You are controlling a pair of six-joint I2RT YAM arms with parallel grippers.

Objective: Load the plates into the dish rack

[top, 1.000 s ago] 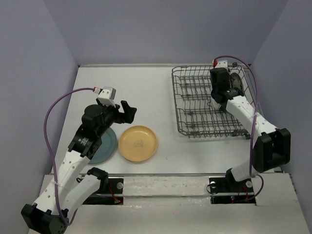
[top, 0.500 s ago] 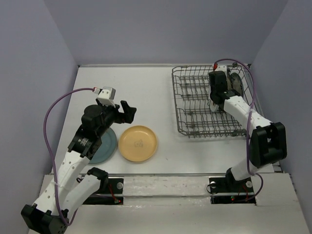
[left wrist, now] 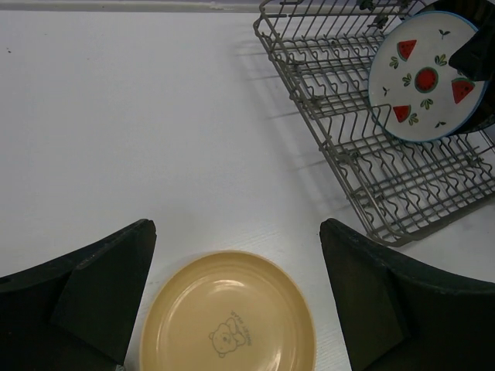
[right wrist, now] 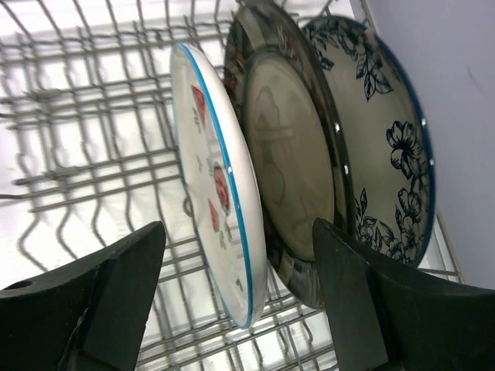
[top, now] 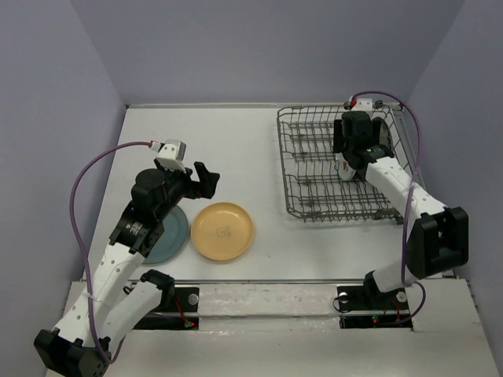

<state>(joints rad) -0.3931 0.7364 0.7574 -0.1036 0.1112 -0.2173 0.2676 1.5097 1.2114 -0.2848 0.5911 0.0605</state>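
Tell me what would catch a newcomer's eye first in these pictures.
Three plates stand on edge side by side at the right end of the wire rack: a watermelon plate, a dark-rimmed cream plate and a blue-flowered plate, with the right gripper open over them. On the left of the table, a yellow plate and a teal plate lie flat, the open left gripper over the yellow one.
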